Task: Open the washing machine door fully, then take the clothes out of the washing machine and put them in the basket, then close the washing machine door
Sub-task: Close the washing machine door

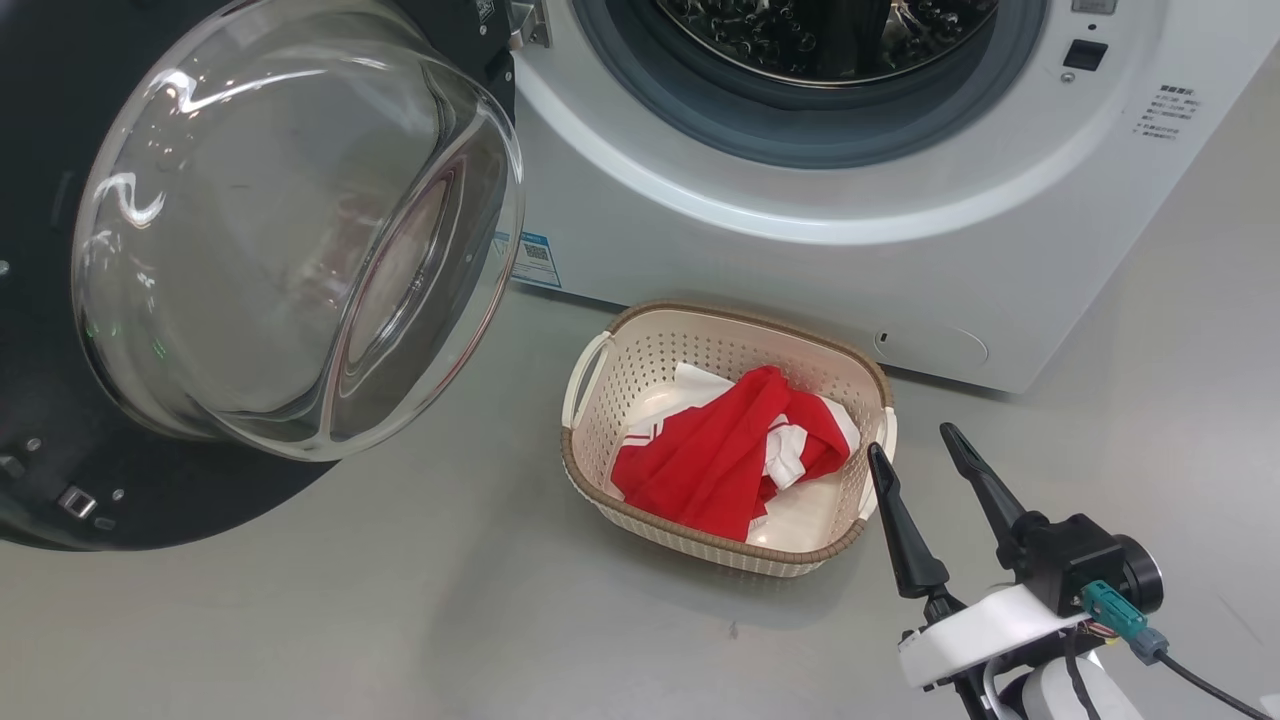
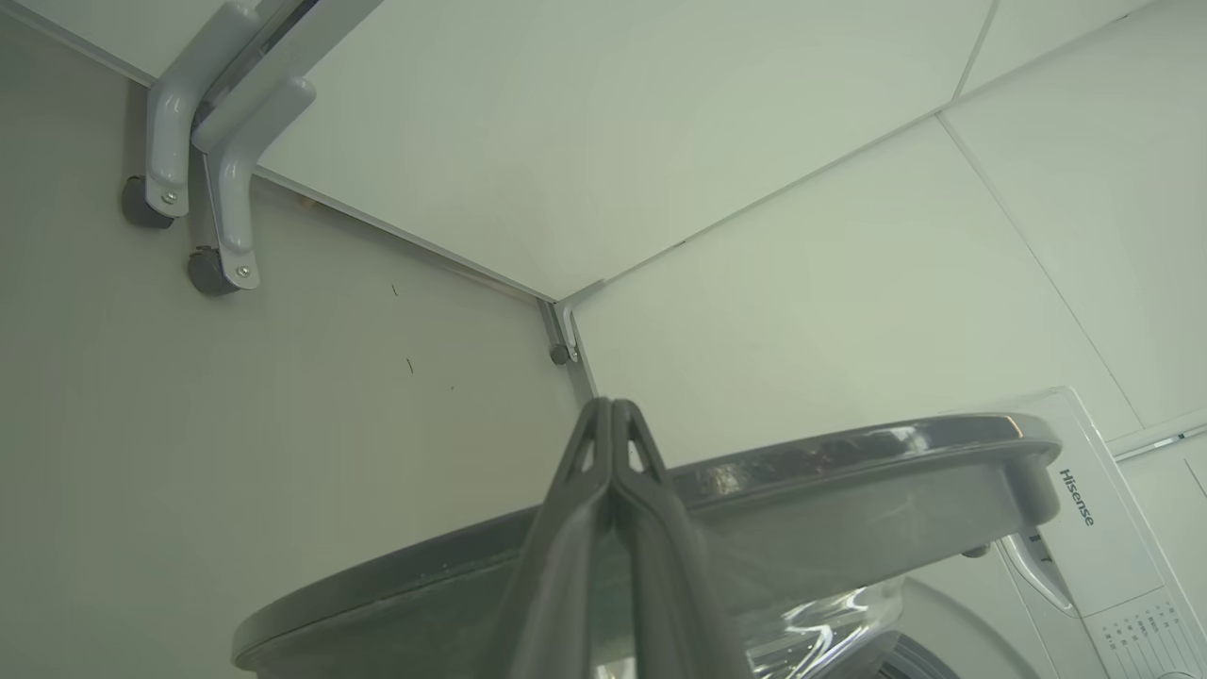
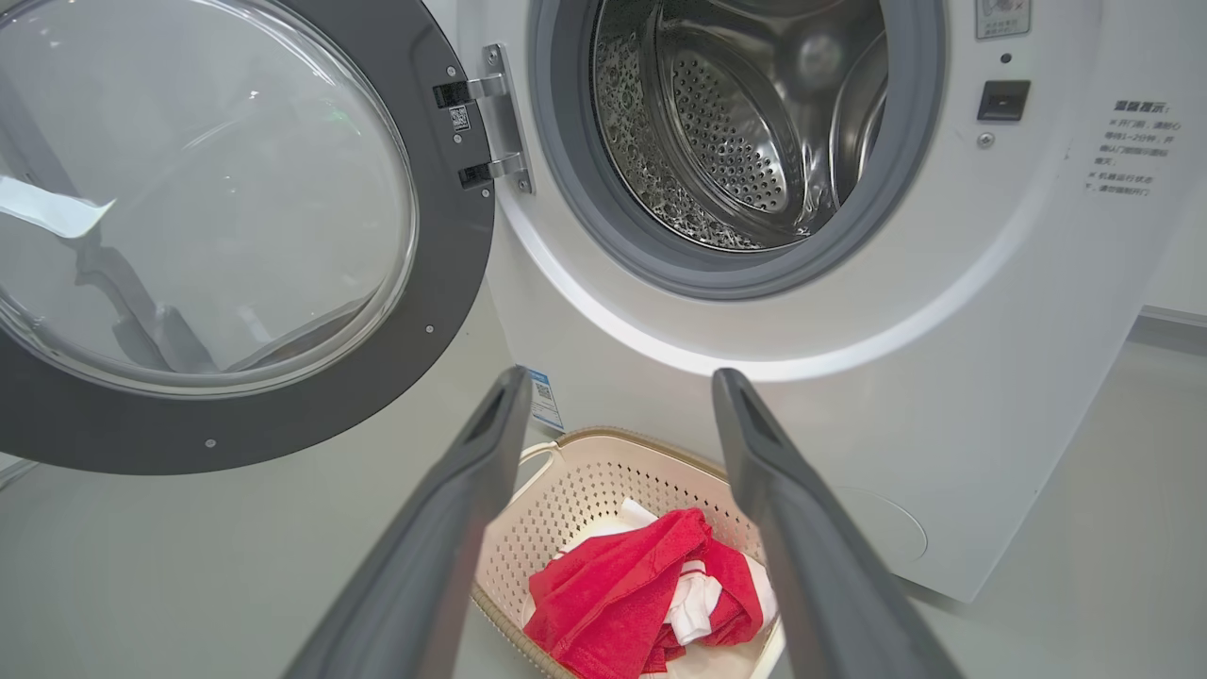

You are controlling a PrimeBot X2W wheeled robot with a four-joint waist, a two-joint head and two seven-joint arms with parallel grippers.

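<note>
The washing machine (image 1: 800,250) (image 3: 990,311) stands with its steel drum (image 3: 745,123) bare. The washing machine door (image 1: 60,300) (image 3: 283,415) (image 2: 849,509) hangs swung open to the left, its glass bowl (image 1: 290,230) bulging forward. On the floor in front sits the basket (image 1: 640,340) (image 3: 566,528), with the red and white clothes (image 1: 720,450) (image 3: 622,594) lying in it. My right gripper (image 1: 912,440) (image 3: 618,377) is open and empty, just right of the basket. My left gripper (image 2: 611,407) is shut with nothing in it, fingertips just past the door's edge.
The grey floor (image 1: 400,620) spreads in front of the basket and under the door. A blue label (image 1: 535,258) sits low on the washer front. In the left wrist view, white wall panels (image 2: 613,141) meet at a corner, with grey frame legs (image 2: 207,170) at top left.
</note>
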